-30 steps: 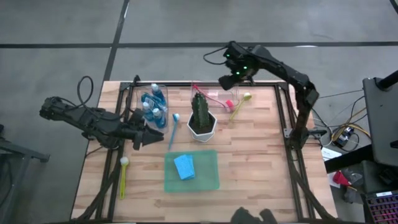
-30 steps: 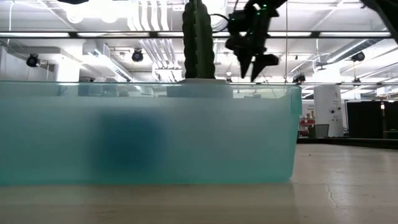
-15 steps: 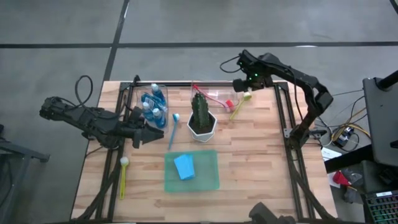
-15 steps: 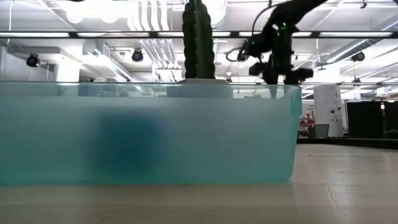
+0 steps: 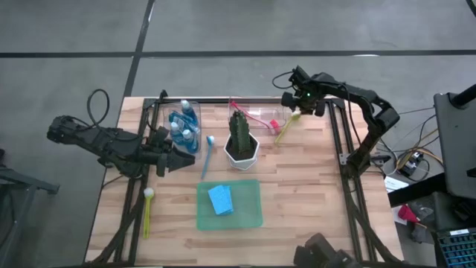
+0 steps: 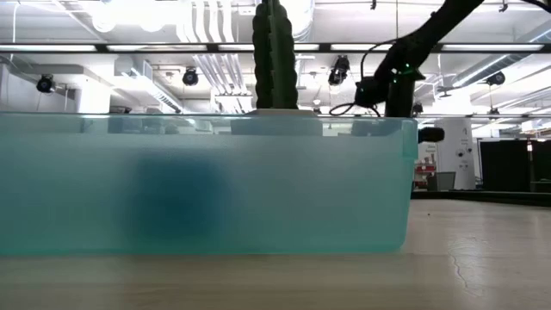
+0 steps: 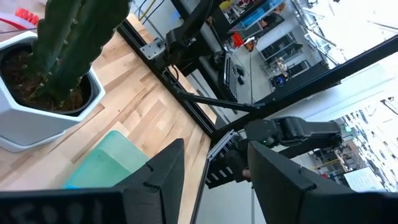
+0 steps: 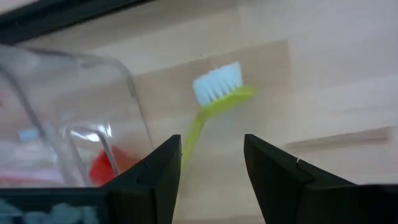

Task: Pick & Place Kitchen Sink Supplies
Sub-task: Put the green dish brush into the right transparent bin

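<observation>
Yellow-green, with white bristles, a brush (image 8: 208, 102) lies on the wooden table (image 5: 312, 186) beside a clear container (image 8: 81, 118) near the far edge. The right gripper (image 5: 295, 105) hangs over its bristle end, fingers (image 8: 283, 171) spread and empty. The left gripper (image 5: 181, 161) waits with fingers apart, near the blue brush (image 5: 207, 155) and the clear bin of soap bottles (image 5: 186, 119). A light-blue sponge (image 5: 220, 199) rests in the green bin (image 5: 249, 212), in front of the potted cactus (image 5: 240, 138). Another yellow brush (image 5: 147, 211) lies at the table's left edge.
</observation>
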Tool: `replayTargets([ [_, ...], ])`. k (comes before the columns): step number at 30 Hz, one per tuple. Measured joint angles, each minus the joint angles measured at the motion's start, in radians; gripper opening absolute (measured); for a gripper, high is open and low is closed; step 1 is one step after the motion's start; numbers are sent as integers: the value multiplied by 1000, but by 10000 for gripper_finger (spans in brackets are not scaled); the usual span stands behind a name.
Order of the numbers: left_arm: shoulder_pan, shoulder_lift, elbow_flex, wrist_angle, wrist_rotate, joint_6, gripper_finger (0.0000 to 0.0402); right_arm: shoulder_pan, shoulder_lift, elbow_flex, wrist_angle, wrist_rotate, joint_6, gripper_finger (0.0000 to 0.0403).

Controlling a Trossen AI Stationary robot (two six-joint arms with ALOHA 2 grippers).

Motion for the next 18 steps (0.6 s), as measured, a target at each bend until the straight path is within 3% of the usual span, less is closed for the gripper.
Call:
replayTargets([
  [8, 1, 0, 0, 0, 0, -5, 167, -36, 0, -98, 134, -20, 205, 172],
  [18, 1, 0, 0, 0, -2, -27, 167, -63, 0, -183, 275, -25, 262, 185],
])
